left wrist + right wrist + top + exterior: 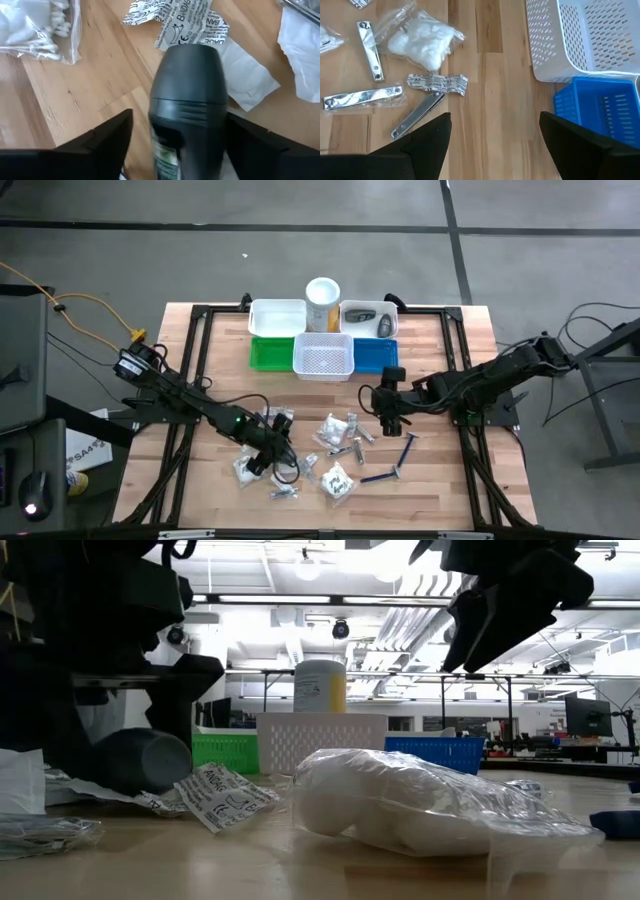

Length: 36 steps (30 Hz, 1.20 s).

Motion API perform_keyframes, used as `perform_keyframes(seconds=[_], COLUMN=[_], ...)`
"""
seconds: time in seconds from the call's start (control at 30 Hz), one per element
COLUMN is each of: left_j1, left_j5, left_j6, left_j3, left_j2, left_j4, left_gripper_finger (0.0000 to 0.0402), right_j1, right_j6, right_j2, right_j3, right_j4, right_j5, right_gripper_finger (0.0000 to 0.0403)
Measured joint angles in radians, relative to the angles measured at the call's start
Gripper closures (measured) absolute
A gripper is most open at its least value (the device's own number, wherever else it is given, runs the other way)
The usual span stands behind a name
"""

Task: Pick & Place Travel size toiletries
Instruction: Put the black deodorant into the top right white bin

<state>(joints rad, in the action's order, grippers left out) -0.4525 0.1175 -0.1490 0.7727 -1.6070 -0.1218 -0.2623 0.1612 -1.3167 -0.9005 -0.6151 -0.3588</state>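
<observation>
My left end effector is hovering low over the wooden surface, its fingers spread on either side of a dark grey roll-on deodorant. I cannot tell whether the pads are touching it. In the low view the deodorant is lying on its side among the packets. Just past its cap, a printed bandage packet is lying on the wood, and a clear bag of cotton swabs is sitting off to one side.

My right end effector is hanging above the surface with its fingers spread and nothing between them, near the blue bin and the white mesh bin. Ahead of it, nail clippers and a bag of cotton balls are lying on the wood, close together.

In the high view, the remaining toiletries are lying scattered between my two arms, with blue razors at the right edge of the scatter.
</observation>
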Motion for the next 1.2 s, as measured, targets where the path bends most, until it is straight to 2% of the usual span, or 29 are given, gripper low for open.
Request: perform_keyframes(seconds=[0.17, 0.3, 0.43, 0.57, 0.7, 0.9, 1.03, 1.2], left_j1=[0.0, 0.0, 0.0, 0.0, 0.009, 0.087, 0.158, 0.247], left_j5=[-0.066, -0.081, -0.079, 0.018, 0.132, 0.143, 0.069, -0.101], left_j6=[0.003, 0.003, 0.015, -0.005, -0.091, -0.197, -0.264, -0.29], left_j3=[0.0, 0.027, 0.122, 0.228, 0.275, 0.276, 0.277, 0.277], left_j2=[0.001, 0.0, 0.001, 0.001, 0.002, 0.002, 0.002, 0.002], left_j4=[-0.004, -0.021, -0.072, -0.174, -0.172, -0.016, 0.128, 0.313], left_gripper_finger=[0.0204, 0.0205, 0.0205, 0.0205, 0.0203, 0.0204, 0.0204, 0.0204], right_j1=[0.0, 0.0, 0.0, 0.0, 0.0, -0.028, -0.058, -0.079], right_j6=[0.0, 0.0, 0.008, 0.03, 0.014, 0.005, 0.016, -0.011], right_j2=[0.0, 0.0, 0.0, 0.0, 0.0, -0.001, -0.001, -0.001], right_j3=[0.0, 0.0, 0.0, 0.002, 0.087, 0.254, 0.361, 0.451], right_j4=[-0.002, -0.003, -0.001, 0.01, 0.191, 0.443, 0.671, 0.912], right_j5=[0.0, 0.0, 0.0, 0.027, 0.048, 0.009, -0.008, -0.047], right_gripper_finger=[0.0106, 0.0106, 0.0106, 0.0106, 0.0106, 0.0106, 0.0106, 0.0106])
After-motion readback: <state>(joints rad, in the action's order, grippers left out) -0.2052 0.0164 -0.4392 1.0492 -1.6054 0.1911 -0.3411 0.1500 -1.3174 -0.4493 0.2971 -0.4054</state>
